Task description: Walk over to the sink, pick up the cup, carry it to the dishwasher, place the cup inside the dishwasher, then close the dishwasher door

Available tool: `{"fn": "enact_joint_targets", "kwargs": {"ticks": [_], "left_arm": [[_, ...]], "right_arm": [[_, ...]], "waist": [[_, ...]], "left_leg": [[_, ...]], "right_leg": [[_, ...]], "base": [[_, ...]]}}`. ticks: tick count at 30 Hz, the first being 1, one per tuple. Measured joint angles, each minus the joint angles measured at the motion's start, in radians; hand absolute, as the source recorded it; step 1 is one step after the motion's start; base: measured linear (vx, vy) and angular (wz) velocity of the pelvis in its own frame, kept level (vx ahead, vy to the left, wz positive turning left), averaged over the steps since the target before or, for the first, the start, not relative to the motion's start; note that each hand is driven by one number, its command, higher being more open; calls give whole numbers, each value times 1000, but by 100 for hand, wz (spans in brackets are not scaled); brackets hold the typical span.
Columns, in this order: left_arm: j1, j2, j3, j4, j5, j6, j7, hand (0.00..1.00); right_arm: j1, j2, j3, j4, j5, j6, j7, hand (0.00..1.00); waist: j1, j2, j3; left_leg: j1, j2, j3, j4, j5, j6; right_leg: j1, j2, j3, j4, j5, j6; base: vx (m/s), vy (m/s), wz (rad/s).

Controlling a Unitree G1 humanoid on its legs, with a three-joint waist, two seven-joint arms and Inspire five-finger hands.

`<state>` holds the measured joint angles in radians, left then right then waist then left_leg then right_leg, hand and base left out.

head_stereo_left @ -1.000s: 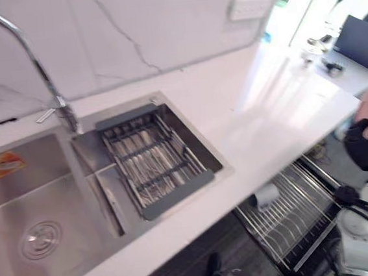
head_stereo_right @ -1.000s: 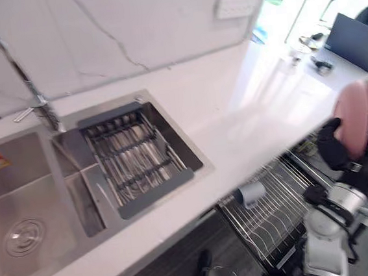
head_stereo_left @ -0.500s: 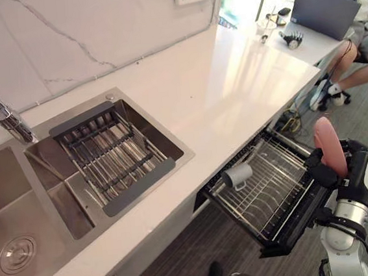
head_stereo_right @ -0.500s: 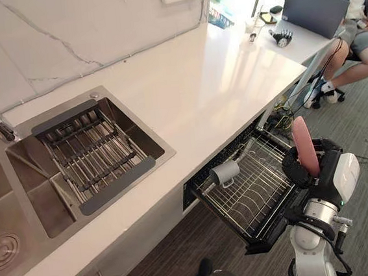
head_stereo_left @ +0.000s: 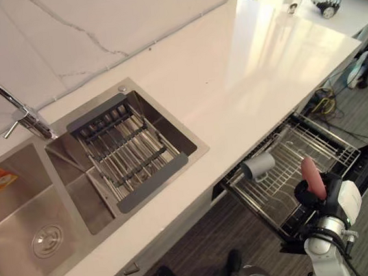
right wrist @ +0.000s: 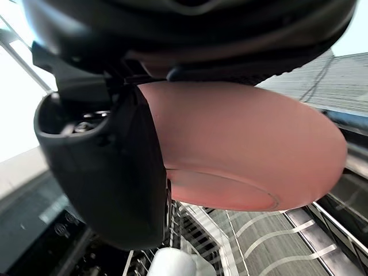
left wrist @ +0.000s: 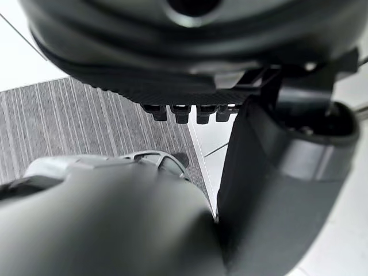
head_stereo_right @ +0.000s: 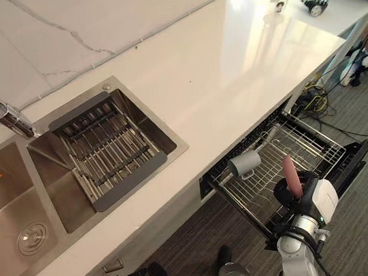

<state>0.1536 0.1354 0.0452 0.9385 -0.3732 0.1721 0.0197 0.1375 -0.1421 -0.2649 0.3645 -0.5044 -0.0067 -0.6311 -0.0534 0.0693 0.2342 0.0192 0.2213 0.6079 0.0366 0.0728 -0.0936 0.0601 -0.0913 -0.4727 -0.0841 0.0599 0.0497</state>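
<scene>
right hand is clenched around a pink dish, thumb on one face and fingers on the other, holding it upright on its edge; in the right wrist view the dish's round underside shows past the thumb. hand and dish hang over the outer edge of the pulled-out dishwasher rack. a grey cup lies on its side in that rack, close under the white bench and apart from the hand. farther along the bench is the steel sink. left hand is above striped floor; whether it is clenched i cannot tell.
</scene>
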Motion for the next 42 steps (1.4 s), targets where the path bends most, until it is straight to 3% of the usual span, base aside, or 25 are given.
{"fn": "enact_joint_targets", "kwargs": {"ticks": [11, 12, 16, 20, 24, 29, 32, 37, 42], "left_arm": [[-65, -13, -2, -4, -152, 99, -70, 100], [-76, -15, -1, -5, -161, 112, -80, 100], [-101, -12, 36, -5, -189, 183, -111, 100], [-118, -2, 37, 5, -248, 206, -126, 100], [-120, -1, 39, 8, -255, 208, -129, 100], [-120, -23, 46, 16, -169, 135, -142, 100], [-120, -31, 66, 21, -157, 114, -128, 100], [-119, -35, 119, 41, -137, 86, -80, 100], [-118, -13, 147, 54, -89, 91, -60, 100]], "right_arm": [[-173, -93, 60, 236, -1, 133, -57, 0], [-198, -110, 64, 257, -2, 154, -54, 100], [-288, -164, 80, 322, -20, 264, -26, 100], [-325, -203, 80, 381, 21, 282, -2, 100], [-324, -195, 83, 396, 143, 250, 44, 100], [-283, -154, 82, 361, 248, 167, 57, 100], [-215, -117, 76, 241, 254, 117, 58, 100], [-115, -73, 65, 9, 244, 107, 58, 100], [-76, -56, -99, -237, 248, 118, 49, 100]], "waist": [[38, 77, 62], [39, 81, 74], [45, 83, 90], [56, 84, 107], [62, 83, 107], [62, 78, 110], [58, 67, 117], [37, 30, 103], [23, -25, 65]], "left_leg": [[-82, -22, -65, 11, 12, 14], [-89, -26, -84, 14, 15, 15], [-118, -31, -103, 40, 17, 17], [-132, -34, -120, 46, 26, 19], [-142, -35, -137, 54, 29, 18], [-134, -33, -140, 61, 29, 18], [-118, -31, -134, 61, 29, 18], [-91, -25, -125, 60, 28, 18], [-37, -4, -62, 43, -10, 29]], "right_leg": [[-49, -23, -41, 15, 1, 6], [-49, -26, -50, 16, 1, 7], [-62, -37, -59, 19, 4, 10], [-63, -41, -73, 19, 5, 11], [-61, -42, -83, 19, 5, 11], [-45, -41, -89, 19, 5, 10], [-29, -38, -85, 14, 7, 10], [-4, -30, -77, 0, 13, 10], [2, -12, -21, -5, 12, 11]], "base": [[18, 41, 14], [4, 40, 21], [0, 55, 10], [0, 39, 11], [16, 41, 9], [7, 48, 3], [-2, 49, -4], [0, 32, -7], [-6, 51, -32]]}}
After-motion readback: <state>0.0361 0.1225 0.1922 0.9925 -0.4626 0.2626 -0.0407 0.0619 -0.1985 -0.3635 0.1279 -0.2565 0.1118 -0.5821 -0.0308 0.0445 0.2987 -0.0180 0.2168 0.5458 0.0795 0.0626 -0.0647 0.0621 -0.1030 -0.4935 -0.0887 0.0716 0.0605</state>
